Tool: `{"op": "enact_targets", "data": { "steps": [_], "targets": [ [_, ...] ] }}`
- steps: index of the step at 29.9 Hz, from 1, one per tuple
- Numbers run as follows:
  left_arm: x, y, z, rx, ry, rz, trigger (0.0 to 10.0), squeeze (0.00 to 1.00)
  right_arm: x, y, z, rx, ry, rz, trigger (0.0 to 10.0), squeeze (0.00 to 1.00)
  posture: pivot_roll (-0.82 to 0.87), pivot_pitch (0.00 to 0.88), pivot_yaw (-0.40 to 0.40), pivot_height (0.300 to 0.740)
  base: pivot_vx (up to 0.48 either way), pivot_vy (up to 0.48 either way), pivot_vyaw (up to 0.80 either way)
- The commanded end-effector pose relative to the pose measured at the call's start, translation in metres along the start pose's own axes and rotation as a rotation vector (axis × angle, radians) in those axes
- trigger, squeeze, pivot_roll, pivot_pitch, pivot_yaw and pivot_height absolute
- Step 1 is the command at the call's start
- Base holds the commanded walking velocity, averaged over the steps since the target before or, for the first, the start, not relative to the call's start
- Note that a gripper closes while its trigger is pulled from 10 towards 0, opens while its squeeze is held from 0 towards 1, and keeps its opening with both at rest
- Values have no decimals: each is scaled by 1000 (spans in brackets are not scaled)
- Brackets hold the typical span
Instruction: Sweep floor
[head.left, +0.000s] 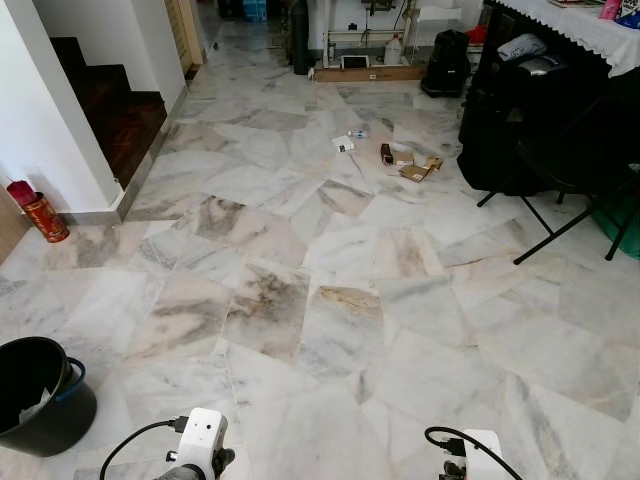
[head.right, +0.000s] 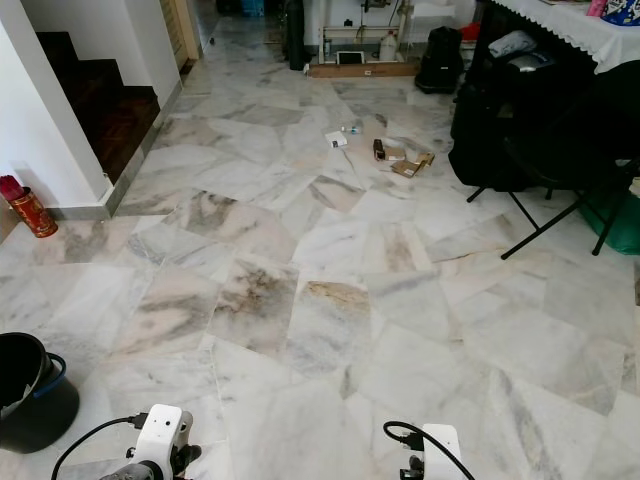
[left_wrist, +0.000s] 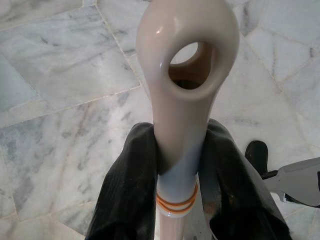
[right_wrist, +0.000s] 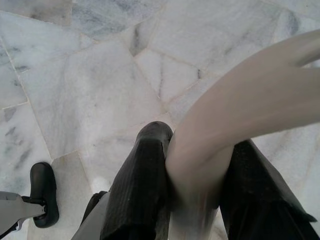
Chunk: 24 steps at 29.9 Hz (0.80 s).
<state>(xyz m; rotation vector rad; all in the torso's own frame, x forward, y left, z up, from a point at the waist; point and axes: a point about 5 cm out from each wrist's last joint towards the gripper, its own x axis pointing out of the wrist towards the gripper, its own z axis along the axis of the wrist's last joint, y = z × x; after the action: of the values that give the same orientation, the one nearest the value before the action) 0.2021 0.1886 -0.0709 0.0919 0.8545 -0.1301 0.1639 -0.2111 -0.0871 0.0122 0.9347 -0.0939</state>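
My left gripper (left_wrist: 182, 170) and right gripper (right_wrist: 192, 175) clamp cream handles (left_wrist: 185, 75); litter (head.left: 405, 160) lies ahead, bucket (head.left: 40, 395) left, folding chair (head.left: 560, 160) right.

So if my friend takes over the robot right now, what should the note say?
Left gripper: shut on the white handle with a hanging hole.
Right gripper: shut on the beige handle.
Things: litter pile lies far ahead on the marble floor, near the black folding chair. Black bucket sits at the robot's left.
Done: tools are gripped.
Left: reach the litter and sweep it up.
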Motion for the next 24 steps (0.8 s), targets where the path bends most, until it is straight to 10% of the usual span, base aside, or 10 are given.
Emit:
{"op": "enact_targets", "data": {
  "steps": [1, 24],
  "targets": [
    [-7, 3, -28, 1, 100, 6, 10000, 0, -7, -13, -14, 298, -61, -72, 10000, 0, -120, 0, 11, 740, 0, 0, 0],
    [-12, 18, -37, 37, 162, 14, 10000, 0, -9, -13, -22, 289, -29, -99, 10000, 0, -138, 0, 21, 740, 0, 0, 0]
  ]
}}
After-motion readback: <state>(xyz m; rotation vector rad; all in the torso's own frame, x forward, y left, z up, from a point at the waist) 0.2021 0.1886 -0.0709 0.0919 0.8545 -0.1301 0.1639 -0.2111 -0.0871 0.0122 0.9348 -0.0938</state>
